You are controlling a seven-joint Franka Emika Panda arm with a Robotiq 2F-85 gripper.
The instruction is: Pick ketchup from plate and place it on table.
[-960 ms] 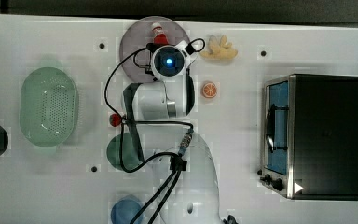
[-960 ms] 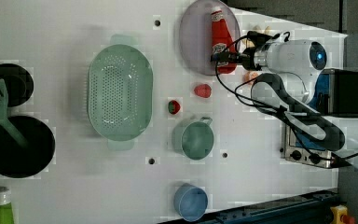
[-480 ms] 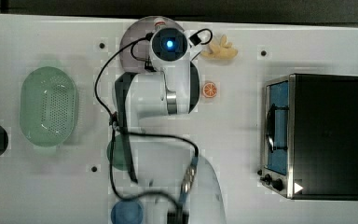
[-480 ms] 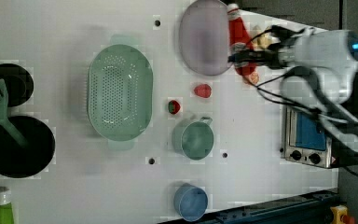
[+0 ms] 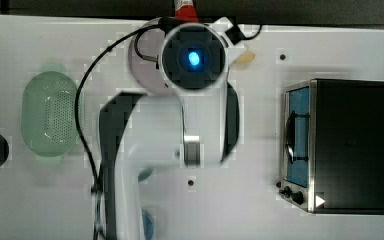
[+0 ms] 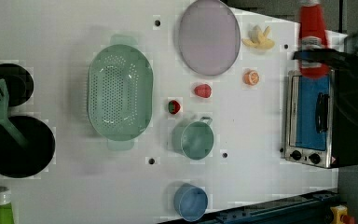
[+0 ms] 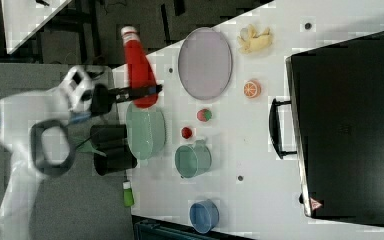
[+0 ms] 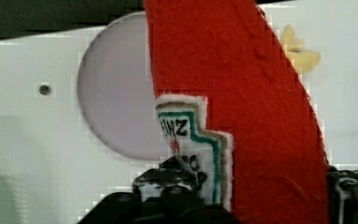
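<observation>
We judge the carry step in hand: the fingers [image 7: 147,91] grip the slim red ketchup bottle with its white cap [image 7: 137,65], held aloft beside the bare round lilac plate [image 7: 205,62]. Next we must carry it away from that plate to the front of the toaster oven.

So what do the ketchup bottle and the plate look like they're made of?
Ketchup: seems soft, like felt or plush, going by its fuzzy red surface and a label that looks stitched on. Plate: likely plastic, possibly ceramic; plain, matte lilac-grey with no shine.
</observation>
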